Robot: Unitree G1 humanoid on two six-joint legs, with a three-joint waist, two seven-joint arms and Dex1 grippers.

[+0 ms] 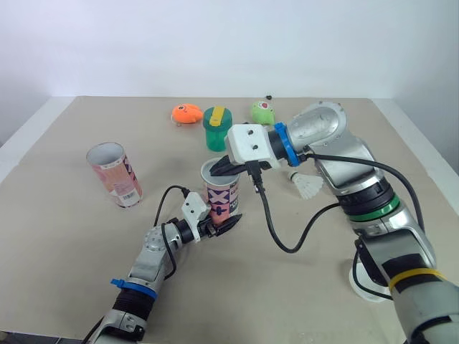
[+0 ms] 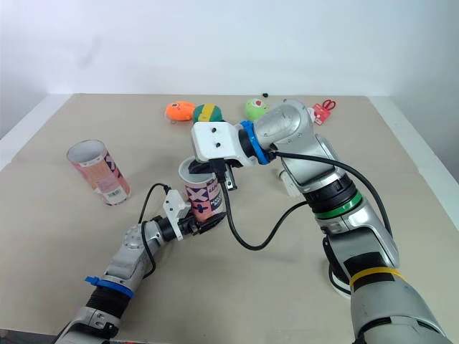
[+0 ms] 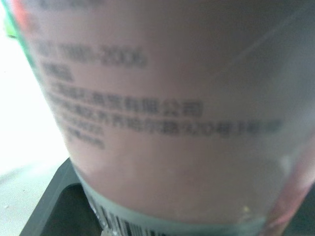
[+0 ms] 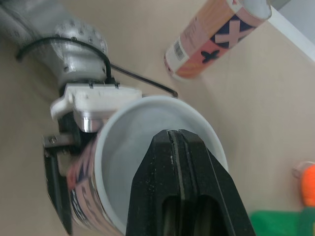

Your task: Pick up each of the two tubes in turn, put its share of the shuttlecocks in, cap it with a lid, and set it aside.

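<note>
Tube (image 1: 221, 193) sits open end up, gripped by the left pincer (image 1: 219, 221); the right pincer (image 1: 223, 168), closed, hovers at its mouth.

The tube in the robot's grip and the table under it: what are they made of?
The tube looks like cardboard under a glossy printed pink label, with a thin white rim, possibly plastic. The table looks covered in matte beige cloth or felt.

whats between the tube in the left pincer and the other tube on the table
No object. In the left eye view, bare table runs from the held tube to the other tube on the robot's left.
</note>
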